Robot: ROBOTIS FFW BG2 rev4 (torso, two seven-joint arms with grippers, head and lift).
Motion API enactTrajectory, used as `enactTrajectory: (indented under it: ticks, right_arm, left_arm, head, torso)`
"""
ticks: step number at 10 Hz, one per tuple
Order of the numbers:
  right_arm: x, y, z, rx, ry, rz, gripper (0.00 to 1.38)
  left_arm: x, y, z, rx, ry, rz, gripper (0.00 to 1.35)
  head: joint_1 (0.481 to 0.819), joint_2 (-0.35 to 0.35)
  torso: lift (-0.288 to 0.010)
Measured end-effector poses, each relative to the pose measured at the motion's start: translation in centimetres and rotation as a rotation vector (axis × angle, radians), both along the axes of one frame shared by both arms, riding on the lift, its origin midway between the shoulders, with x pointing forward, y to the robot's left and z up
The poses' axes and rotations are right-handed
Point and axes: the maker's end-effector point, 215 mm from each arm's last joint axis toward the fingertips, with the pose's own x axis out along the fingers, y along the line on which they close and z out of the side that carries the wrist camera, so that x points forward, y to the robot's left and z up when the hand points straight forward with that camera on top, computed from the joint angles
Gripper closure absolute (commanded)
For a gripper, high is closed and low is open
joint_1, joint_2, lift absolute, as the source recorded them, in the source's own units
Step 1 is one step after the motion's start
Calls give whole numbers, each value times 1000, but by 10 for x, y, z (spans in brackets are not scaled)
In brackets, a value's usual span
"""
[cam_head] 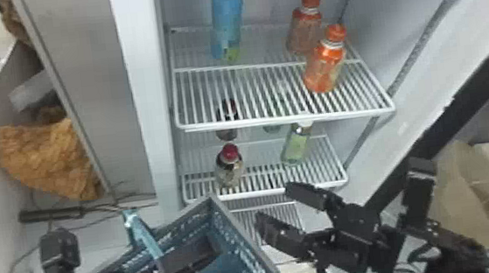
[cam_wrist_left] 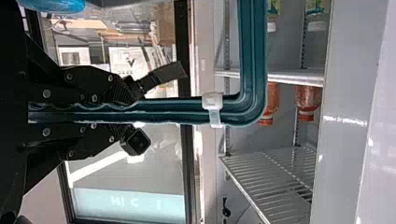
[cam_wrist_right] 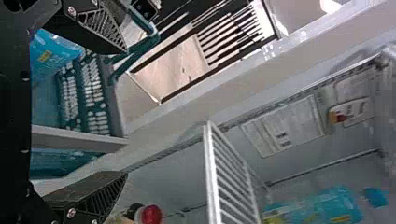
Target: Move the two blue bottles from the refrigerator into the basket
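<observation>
- The right fingers [cam_head: 283, 235] are standing wide apart, holding nothing; they could be bumping the shelf [cam_head: 255, 121] if the arm is rising too close.
- One blue bottle [cam_head: 228, 17] is standing deep on this shelf; a crooked touch could be tipping it.
- The other bottle [cam_wrist_right: 51, 53] is resting in the basket [cam_head: 244, 239].
- The left fingers [cam_wrist_left: 88, 86] are closing around the handle [cam_wrist_left: 177, 116], which is crossing the opening and maybe blocking a drop.
- Orange bottles [cam_head: 324, 67] are standing to the right.

pale letters [cam_wrist_left: 122, 201] on a light-blue panel [cam_wrist_left: 86, 204], printed sheet [cam_wrist_right: 283, 131] on the refrigerator wall [cam_wrist_right: 299, 162], none clearly readable
</observation>
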Motion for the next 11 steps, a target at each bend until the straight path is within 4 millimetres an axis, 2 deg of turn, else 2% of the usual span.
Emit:
enactTrajectory:
  ticks: [3, 7, 11]
  right_arm:
    - [23, -7, 34, -5, -126, -50, 125]
    - [78, -29, 74, -13, -289, -155, 124]
    - [125, -47, 85, -5, -367, -241, 122]
  left_arm:
    - [-1, 0, 0, -6, 4, 3, 1202]
    - [-1, -1, 2, -11, 0, 0, 1202]
    - [0, -3, 4, -11, -5, -3, 1202]
  head:
    - [695, -209]
    - [695, -226]
    - [695, -240]
  torso:
    - [-10]
    - [-10]
    - [-10]
